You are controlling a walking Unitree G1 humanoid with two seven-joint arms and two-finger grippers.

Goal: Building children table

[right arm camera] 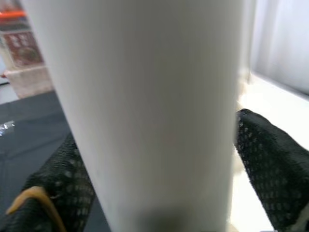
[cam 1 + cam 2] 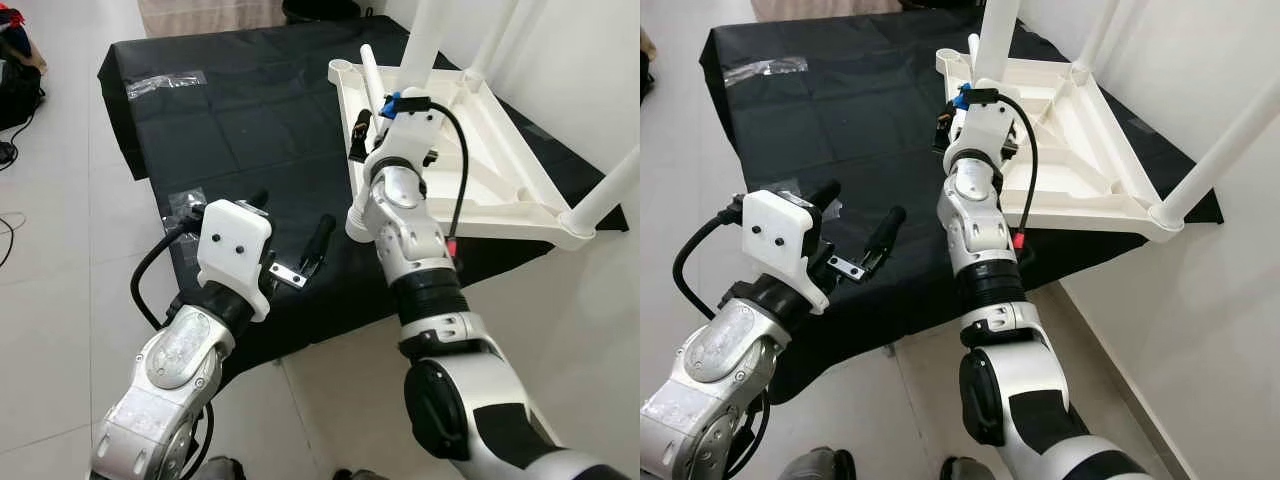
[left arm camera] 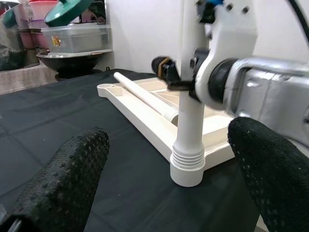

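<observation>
A white children's table lies upside down on a black cloth. My right gripper is open around a white table leg, which stands upright. The leg's ribbed lower end sits at the table's near left corner; I cannot tell whether it is seated in a socket. A second, loose leg lies inside the tabletop frame. My left gripper is open over the cloth, a short way left of that corner, with nothing between its fingers.
Two more legs stand up from the table's right and far corners. A white wall runs close along the right. Clear plastic bags lie on the cloth. Stacked containers stand beyond it. Tiled floor surrounds the cloth's near edge.
</observation>
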